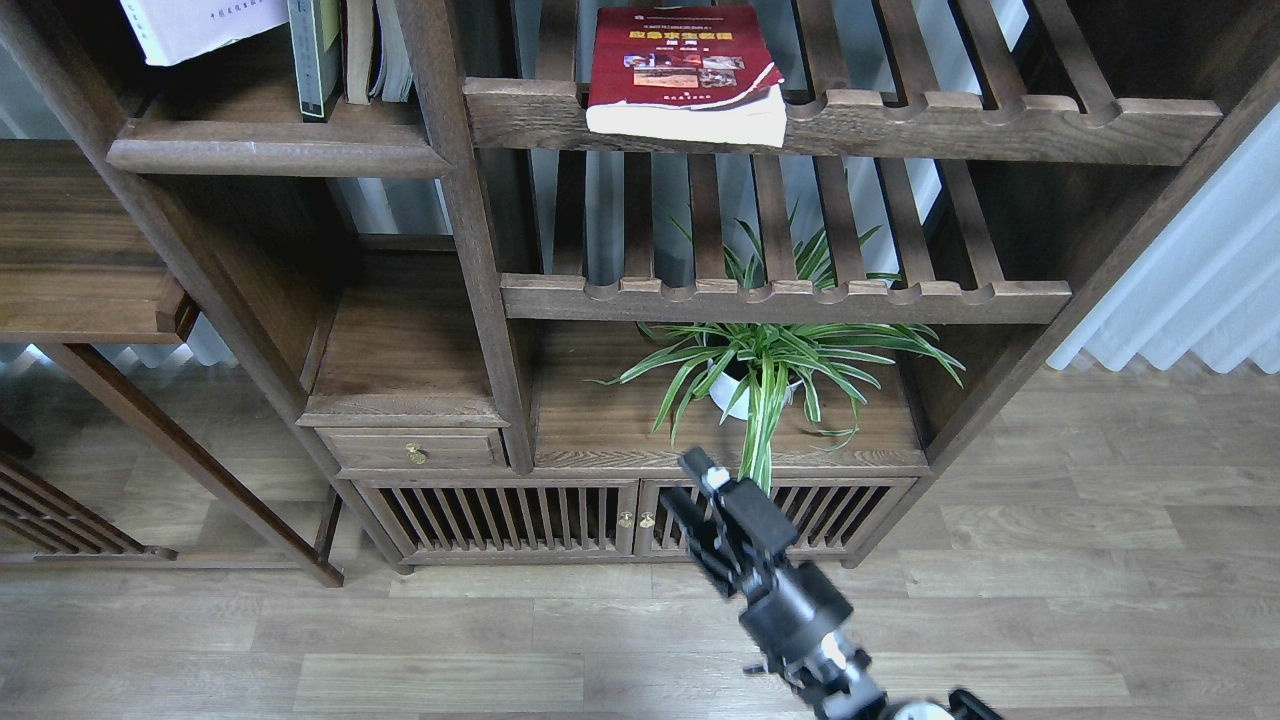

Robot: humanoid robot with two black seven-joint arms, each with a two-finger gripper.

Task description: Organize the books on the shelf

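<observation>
Red book (685,75) is seen lying flat on the upper slatted rack (900,125), overhanging its front rail, right of the solid shelf (270,150). Lavender-white book (195,25) and dark book (315,55) already stand on that shelf at far left. Right hand (700,500) is raised low in front of the cabinet, near the potted plant (760,375), well apart from the red book; fingers appear parted, nothing held. Left hand not in view. Judged next: the overhanging spine edge should be gripped squarely, lifted clear of the rail, then stood upright beside the dark book.
</observation>
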